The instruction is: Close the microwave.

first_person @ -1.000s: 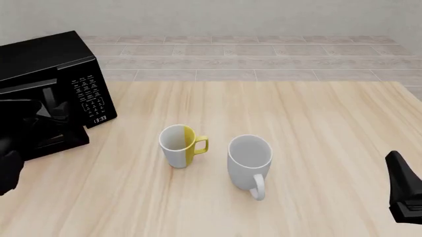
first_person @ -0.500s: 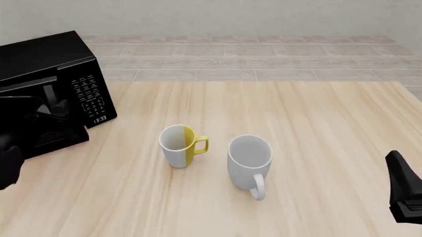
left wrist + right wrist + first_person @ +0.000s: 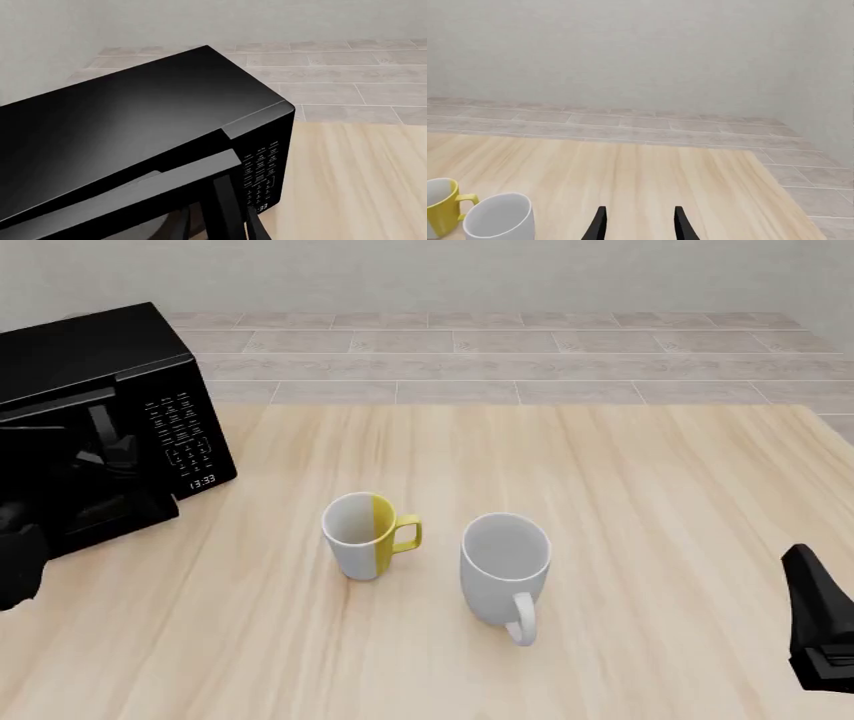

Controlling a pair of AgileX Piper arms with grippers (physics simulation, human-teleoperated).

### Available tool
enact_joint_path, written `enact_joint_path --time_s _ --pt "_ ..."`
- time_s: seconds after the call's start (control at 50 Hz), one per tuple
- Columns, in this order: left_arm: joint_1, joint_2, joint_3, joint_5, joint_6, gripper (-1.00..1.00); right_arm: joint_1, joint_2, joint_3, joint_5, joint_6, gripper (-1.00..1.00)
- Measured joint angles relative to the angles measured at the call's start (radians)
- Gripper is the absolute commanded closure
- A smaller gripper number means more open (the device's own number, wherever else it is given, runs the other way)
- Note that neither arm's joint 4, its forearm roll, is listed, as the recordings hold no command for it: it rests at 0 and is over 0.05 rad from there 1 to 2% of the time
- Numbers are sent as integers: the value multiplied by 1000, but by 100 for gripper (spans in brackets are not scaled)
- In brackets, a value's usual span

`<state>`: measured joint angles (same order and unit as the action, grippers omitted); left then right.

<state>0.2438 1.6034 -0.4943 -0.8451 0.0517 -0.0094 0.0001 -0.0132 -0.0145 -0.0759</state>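
Your large glossy black box microwave [image 3: 94, 410] sits at the far left corner of the pale wood-grain table [image 3: 627, 500], its long axis running along the table's left edge side and angled, so the front with the white-marked keypad panel [image 3: 180, 435] and small digital clock faces toward the table's middle and slightly toward you. In the left wrist view the microwave [image 3: 133, 130] fills most of the frame: smooth reflective top, sharp edges, and the hinged dark door [image 3: 127, 205] standing slightly ajar, a gap showing between its upper edge and the body.

Your left gripper [image 3: 16, 555] is a dark shape just in front of the microwave, against the door's lower corner; you cannot tell from these views whether its fingers are apart or together, or whether they truly touch the door.

Well right of the microwave, near the table's middle, stand a white-and-yellow ceramic mug [image 3: 364, 533] and, just beside it, a plain white mug [image 3: 506, 565], both upright.

Farthest from the microwave, your right gripper [image 3: 638, 225] hovers with its two slim black fingers parted, nothing between them.
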Motion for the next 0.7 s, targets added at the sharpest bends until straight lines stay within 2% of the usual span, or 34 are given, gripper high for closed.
enact_joint_path --time_s 0.7 --pt "12 37 -51 16 4 -100 -6 0 -10 7 -3 -100"
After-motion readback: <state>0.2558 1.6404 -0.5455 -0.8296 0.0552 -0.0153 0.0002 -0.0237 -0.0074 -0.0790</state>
